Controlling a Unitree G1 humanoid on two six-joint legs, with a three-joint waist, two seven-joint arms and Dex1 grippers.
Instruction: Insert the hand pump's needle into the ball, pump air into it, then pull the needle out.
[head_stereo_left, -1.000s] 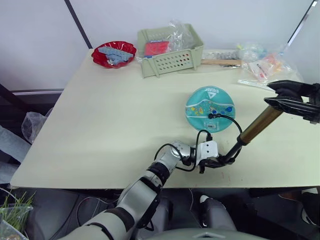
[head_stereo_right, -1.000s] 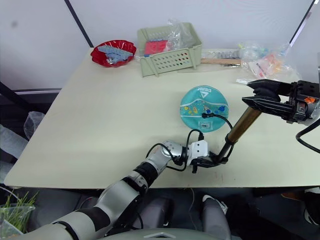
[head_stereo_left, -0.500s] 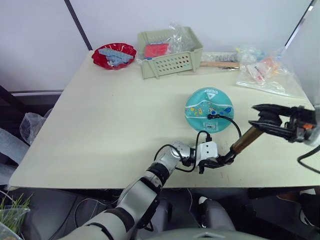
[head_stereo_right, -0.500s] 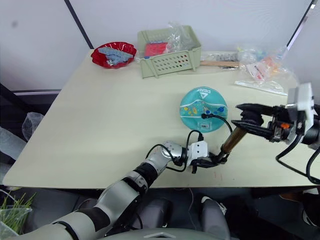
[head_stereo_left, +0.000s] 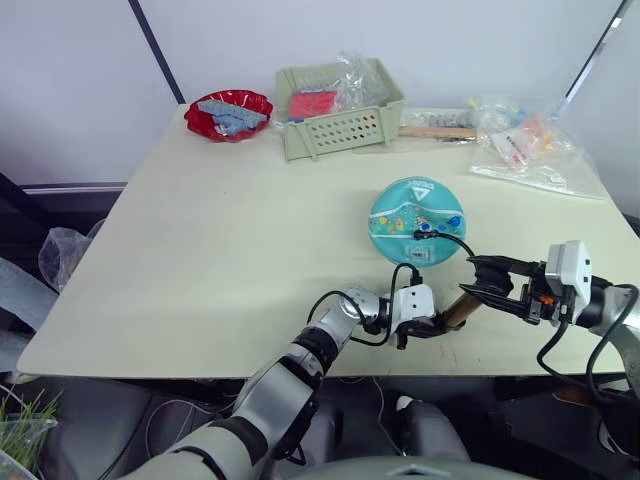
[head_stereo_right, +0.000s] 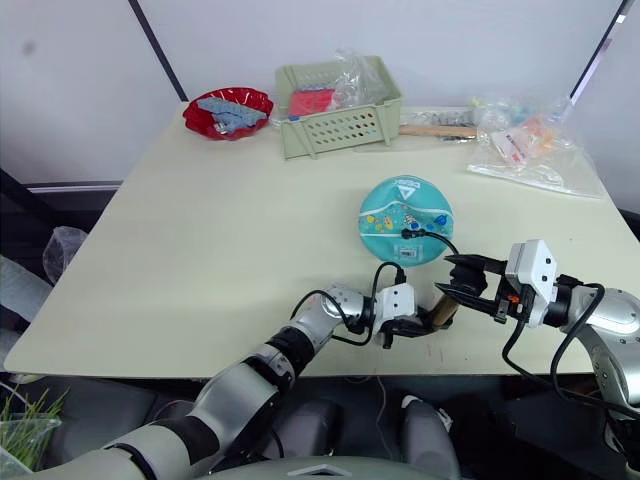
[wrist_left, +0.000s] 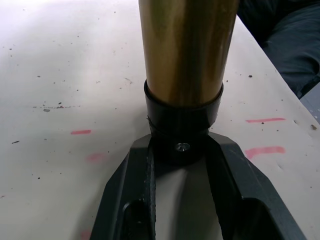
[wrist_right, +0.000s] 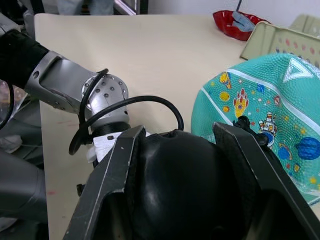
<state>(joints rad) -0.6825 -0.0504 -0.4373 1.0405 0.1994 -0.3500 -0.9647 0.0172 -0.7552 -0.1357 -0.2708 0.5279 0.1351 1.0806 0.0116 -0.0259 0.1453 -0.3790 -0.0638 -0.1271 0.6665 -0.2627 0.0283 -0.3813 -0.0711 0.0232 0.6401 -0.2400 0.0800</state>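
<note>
The teal ball (head_stereo_left: 418, 218) sits dome-like on the table, right of centre. The needle's black fitting (head_stereo_left: 423, 232) is on the ball's near side, its pin sunk out of sight, and the thin black hose (head_stereo_left: 466, 250) loops from it back to the hand pump. The hand pump (wrist_left: 185, 50) lies low and slanted near the front edge, with just a short bronze stretch (head_stereo_left: 455, 310) showing. My left gripper (wrist_left: 181, 150) is shut on its black bottom cap. My right gripper (wrist_right: 179, 131) is shut on the pump's round black handle (wrist_right: 180, 190), close to the left one.
A red bowl (head_stereo_left: 228, 110) and a pale green basket (head_stereo_left: 340, 112) stand at the table's far edge. A wooden stick (head_stereo_left: 440, 131) and clear plastic bags (head_stereo_left: 530, 145) lie at the far right. My left arm's cable (head_stereo_left: 335, 300) curls beside the pump.
My right gripper has come down and leftward with the pump's handle, towards the left gripper. The bronze length showing has shrunk a lot. Left gripper and ball stayed put.
</note>
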